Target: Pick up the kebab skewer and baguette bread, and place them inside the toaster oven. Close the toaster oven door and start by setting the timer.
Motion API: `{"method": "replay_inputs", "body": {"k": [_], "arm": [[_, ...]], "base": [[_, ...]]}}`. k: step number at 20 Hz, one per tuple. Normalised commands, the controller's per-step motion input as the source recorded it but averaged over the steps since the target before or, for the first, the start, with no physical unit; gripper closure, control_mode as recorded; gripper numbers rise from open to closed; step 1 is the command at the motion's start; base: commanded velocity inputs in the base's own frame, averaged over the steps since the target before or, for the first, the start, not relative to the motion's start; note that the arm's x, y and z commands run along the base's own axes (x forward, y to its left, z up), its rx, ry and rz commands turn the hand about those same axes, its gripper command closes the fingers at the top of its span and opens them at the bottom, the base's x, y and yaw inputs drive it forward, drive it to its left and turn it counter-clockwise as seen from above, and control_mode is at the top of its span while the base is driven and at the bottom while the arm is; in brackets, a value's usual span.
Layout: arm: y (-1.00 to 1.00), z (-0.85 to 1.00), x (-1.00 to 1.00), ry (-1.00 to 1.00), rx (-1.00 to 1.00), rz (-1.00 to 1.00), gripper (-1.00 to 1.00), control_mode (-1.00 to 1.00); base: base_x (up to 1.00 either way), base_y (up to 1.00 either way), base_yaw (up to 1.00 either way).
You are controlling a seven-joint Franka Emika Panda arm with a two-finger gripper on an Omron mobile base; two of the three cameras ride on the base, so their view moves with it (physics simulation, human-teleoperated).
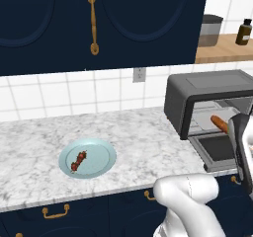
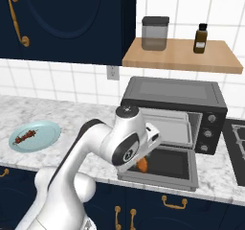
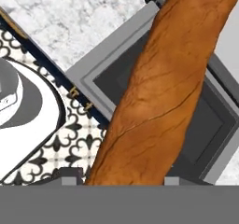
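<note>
The baguette bread [image 3: 158, 92] runs up from between the fingers [image 3: 119, 178], which are clamped on its lower end. It hangs above the toaster oven door [image 3: 140, 78], which lies folded down flat in front of the toaster oven [image 1: 207, 100]. In the left base view the loaf's orange tip [image 1: 219, 123] pokes out at the oven's open mouth, beside the white arm. The kebab skewer [image 1: 78, 161] lies on a pale blue plate [image 1: 104, 154] on the marble counter [image 1: 29, 147], well to the left of the oven. Above the oven a wooden shelf [image 2: 182, 56] carries a grey canister [image 2: 155, 32] and a dark bottle [image 2: 201, 38].
</note>
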Motion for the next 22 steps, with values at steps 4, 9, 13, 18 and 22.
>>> {"method": "replay_inputs", "body": {"k": [4, 9, 13, 18, 22], "arm": [[-0.28, 0.00, 0.21, 0.20, -0.21, 0.00, 1.00, -1.00], [-0.08, 0.00, 0.30, 0.11, -0.01, 0.00, 1.00, -1.00], [-0.16, 0.00, 0.45, 0.00, 0.00, 0.00, 1.00, -1.00], [-0.06, 0.00, 0.49, 0.00, 0.00, 0.00, 1.00, -1.00], [0.00, 0.00, 0.49, 0.00, 0.00, 0.00, 1.00, -1.00]], "base": [[0.00, 0.00, 0.00], [0.00, 0.00, 0.00], [0.00, 0.00, 0.00], [0.00, 0.00, 0.00], [0.00, 0.00, 0.00]]}}
